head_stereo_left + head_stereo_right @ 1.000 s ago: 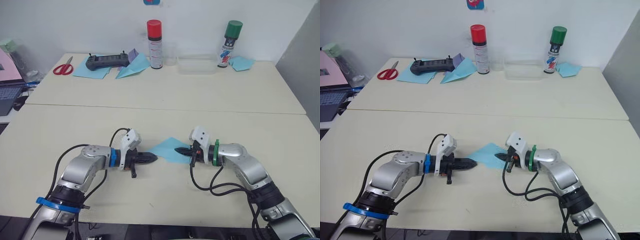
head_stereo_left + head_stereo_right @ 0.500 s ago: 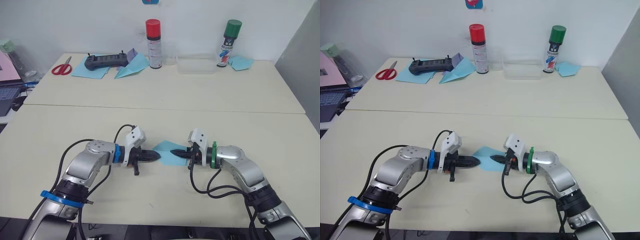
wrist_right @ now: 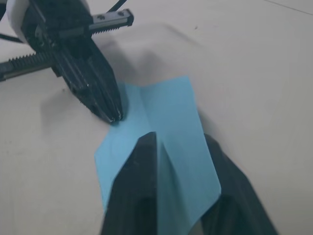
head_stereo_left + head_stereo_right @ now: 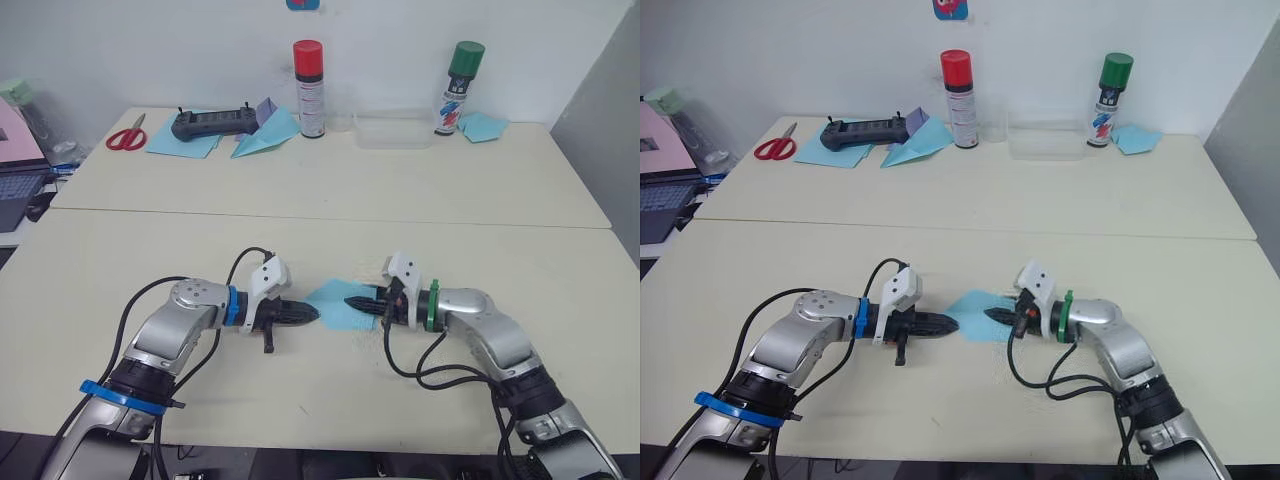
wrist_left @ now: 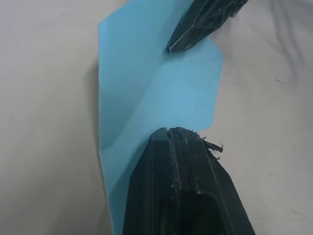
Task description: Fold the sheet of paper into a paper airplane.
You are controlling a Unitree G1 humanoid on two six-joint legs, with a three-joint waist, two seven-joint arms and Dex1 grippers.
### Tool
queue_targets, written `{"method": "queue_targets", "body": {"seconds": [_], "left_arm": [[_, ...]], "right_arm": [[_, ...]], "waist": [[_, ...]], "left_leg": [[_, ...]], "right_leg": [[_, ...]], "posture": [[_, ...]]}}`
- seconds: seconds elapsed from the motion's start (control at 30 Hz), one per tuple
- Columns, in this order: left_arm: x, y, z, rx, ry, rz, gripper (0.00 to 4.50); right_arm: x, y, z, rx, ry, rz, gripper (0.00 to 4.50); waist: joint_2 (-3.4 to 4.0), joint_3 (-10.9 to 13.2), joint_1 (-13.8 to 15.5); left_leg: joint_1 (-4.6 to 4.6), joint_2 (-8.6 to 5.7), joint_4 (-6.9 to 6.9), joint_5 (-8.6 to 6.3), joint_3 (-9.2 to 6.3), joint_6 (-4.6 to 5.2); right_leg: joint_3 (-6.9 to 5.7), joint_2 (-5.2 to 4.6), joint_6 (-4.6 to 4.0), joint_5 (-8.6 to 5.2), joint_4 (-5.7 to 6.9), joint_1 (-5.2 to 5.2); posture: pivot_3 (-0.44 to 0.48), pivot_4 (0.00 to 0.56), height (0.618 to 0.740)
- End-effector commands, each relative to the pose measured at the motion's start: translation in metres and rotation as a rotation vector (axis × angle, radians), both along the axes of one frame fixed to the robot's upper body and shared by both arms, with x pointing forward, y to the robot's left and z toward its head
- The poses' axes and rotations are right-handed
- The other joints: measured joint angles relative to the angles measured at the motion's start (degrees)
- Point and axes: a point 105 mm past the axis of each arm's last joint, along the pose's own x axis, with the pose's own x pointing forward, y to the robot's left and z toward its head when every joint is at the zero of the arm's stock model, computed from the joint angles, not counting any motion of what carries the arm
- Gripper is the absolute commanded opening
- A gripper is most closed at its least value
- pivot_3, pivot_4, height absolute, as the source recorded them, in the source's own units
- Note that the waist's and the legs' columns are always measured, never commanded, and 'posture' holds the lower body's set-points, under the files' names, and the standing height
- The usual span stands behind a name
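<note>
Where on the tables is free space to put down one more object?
Free: the far table in front of the cans, and the near table's left and right ends. Crowded: the far edge, scissors to green can, and around the paper between both end effectors.

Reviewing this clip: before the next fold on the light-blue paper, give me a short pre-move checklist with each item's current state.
1. Sheet of paper lies on the near table, between the two tools: ok.
2. Left tool shut, its tip at the paper's edge: ok.
3. Right tool open, the paper between its two fingers: ok.
4. Whether either tool is pressing the paper flat: cannot tell.
5. Crease visible across the paper in both wrist views, so a fold has begun: ok.
6. Spray cans, scissors and the other blue papers sit on the far table, away from the work: ok.
</note>
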Motion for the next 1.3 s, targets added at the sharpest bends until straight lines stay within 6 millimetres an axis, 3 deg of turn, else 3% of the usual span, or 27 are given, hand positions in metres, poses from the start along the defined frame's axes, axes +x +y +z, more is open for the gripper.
{"method": "queue_targets", "body": {"seconds": [0.03, 0.17, 0.27, 0.4, 0.73, 1.0, 1.3], "left_arm": [[-0.005, 0.008, -0.019, 0.059, 0.066, 0.021, 0.0], [-0.005, 0.008, -0.019, 0.057, 0.065, 0.023, 0.0], [-0.006, 0.008, -0.019, 0.056, 0.066, 0.024, 0.0], [-0.007, 0.008, -0.019, 0.056, 0.069, 0.025, 0.0], [-0.007, 0.012, -0.018, 0.052, 0.077, 0.042, 0.0], [-0.007, 0.017, -0.014, 0.051, 0.083, 0.055, 0.0], [-0.005, 0.034, -0.003, 0.06, 0.077, 0.065, 0.0]], "right_arm": [[0.001, 0.005, 0.022, 0.085, 0.011, 0.006, 2.03], [-0.001, 0.004, 0.025, 0.102, 0.046, 0.016, 2.03], [-0.002, 0.004, 0.024, 0.097, 0.034, 0.026, 1.47], [-0.004, 0.007, 0.025, 0.08, -0.019, 0.054, 0.02], [-0.021, 0.016, 0.024, 0.04, -0.205, 0.176, 0.02], [-0.036, 0.011, -0.003, -0.139, -0.362, 0.323, 0.02], [-0.037, 0.009, -0.015, -0.206, -0.422, 0.38, 0.02]], "waist": [[0.0, 0.0, 0.0], [0.0, 0.0, 0.0], [0.0, 0.0, 0.0], [0.0, 0.0, 0.0], [0.0, 0.0, -0.1], [0.0, 0.0, -0.1], [0.0, 0.0, -0.1]], "left_leg": [[0.01, 0.0, 0.0, 0.0, 0.0, 0.0], [0.01, 0.0, 0.01, 0.0, 0.0, 0.0], [0.01, 0.0, 0.01, 0.0, 0.0, 0.0], [0.01, 0.0, 0.01, 0.0, 0.0, 0.0], [0.02, 0.01, 0.0, 0.0, 0.0, 0.0], [0.04, 0.02, 0.0, 0.0, 0.01, 0.0], [0.06, 0.02, 0.0, 0.0, 0.01, 0.0]], "right_leg": [[0.0, 0.0, 0.0, 0.0, 0.02, 0.0], [0.0, 0.0, 0.0, 0.0, 0.03, 0.0], [0.0, 0.0, 0.0, 0.0, 0.03, -0.01], [0.0, 0.01, 0.0, 0.0, 0.04, -0.01], [0.0, 0.02, 0.01, -0.01, 0.04, -0.01], [0.01, 0.03, 0.01, -0.01, 0.02, 0.0], [0.01, 0.04, 0.0, -0.01, 0.06, 0.0]], "posture": [[0.0, 0.15, 0.74], [0.0, 0.15, 0.74], [0.0, 0.15, 0.74], [0.0, 0.15, 0.74], [0.0, 0.15, 0.74], [0.0, 0.15, 0.74], [0.0, 0.15, 0.74]]}}
